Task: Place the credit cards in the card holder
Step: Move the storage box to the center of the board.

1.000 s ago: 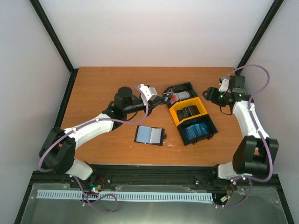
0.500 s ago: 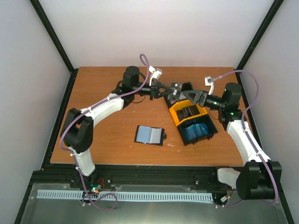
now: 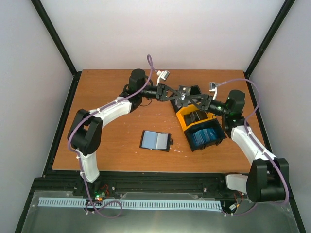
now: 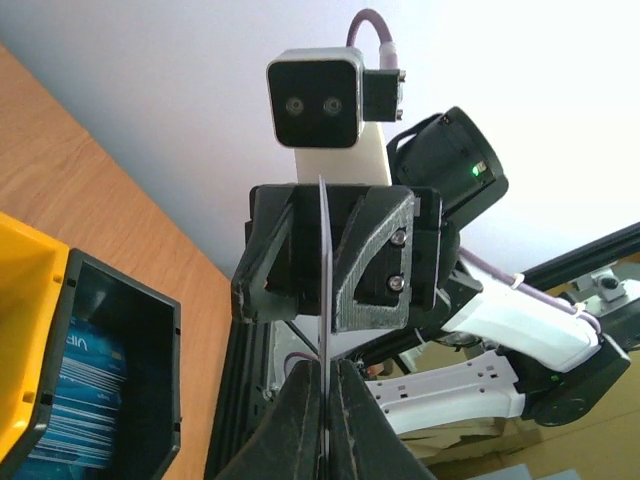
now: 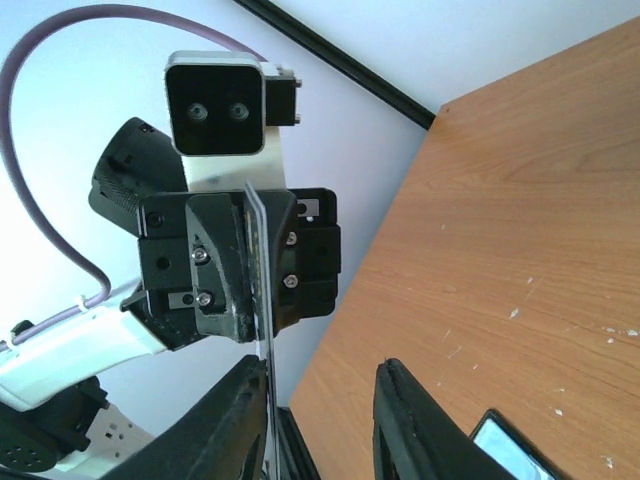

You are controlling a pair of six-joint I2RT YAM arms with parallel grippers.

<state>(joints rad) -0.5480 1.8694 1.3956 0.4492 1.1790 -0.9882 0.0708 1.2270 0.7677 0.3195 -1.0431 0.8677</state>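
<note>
A dark grey credit card (image 3: 184, 95) hangs in the air above the far black tray, pinched by my left gripper (image 3: 176, 95). It shows edge-on as a thin card (image 4: 323, 300), and the left gripper (image 4: 325, 385) is shut on its lower end. My right gripper (image 3: 194, 100) faces it from the other side. In the right wrist view that gripper (image 5: 320, 370) is open around the card edge (image 5: 262, 300), which lies against one finger (image 5: 235, 420) with a gap to the other. The black card holder (image 3: 156, 141) lies open on the table, a light blue card in it.
A joined row of trays (image 3: 181, 117), black, yellow, black, lies slanted at centre right. The near tray holds blue cards (image 3: 204, 137) and the yellow one dark cards (image 3: 197, 116). A corner of the card holder (image 5: 512, 442) shows low in the right wrist view.
My left arm swung up and back with the card. My right arm came in from the right to meet it, and its jaws have narrowed around the card's free end.
</note>
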